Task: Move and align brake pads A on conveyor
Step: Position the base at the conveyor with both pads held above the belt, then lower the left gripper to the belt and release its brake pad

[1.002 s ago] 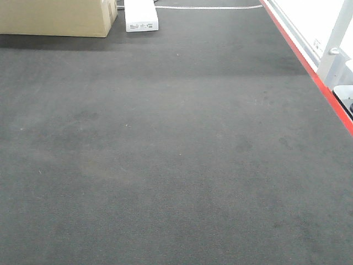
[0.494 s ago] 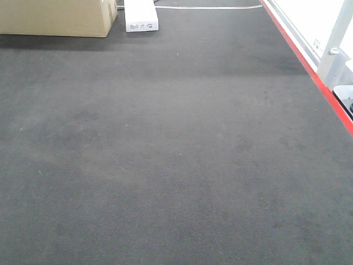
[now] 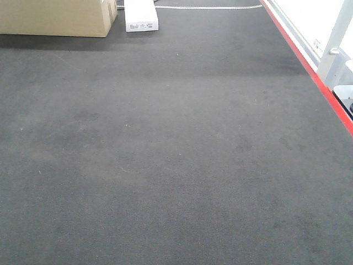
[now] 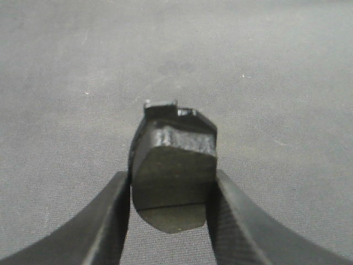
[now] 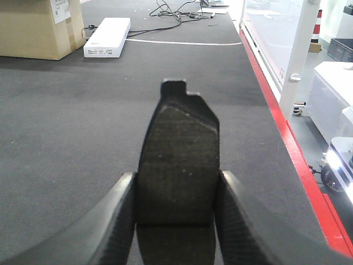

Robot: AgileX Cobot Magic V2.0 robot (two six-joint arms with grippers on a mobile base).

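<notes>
Jaws of L gripper (image 4: pixel 171 185) partly apart, clamped on pad (image 4: pixel 174 157) over belt (image 4: pixel 265 66); can't tell if pad touches it. R gripper (image 5: pixel 177 185) jaws likewise, clamped on 2nd pad (image 5: pixel 179 149), flat face to cam. Both pads dark grey, grainy, w/ notched tab at far end. Box (image 3: pixel 55 16) & white unit (image 3: pixel 140 16) far left; red strip (image 3: pixel 309 72) right.
</notes>
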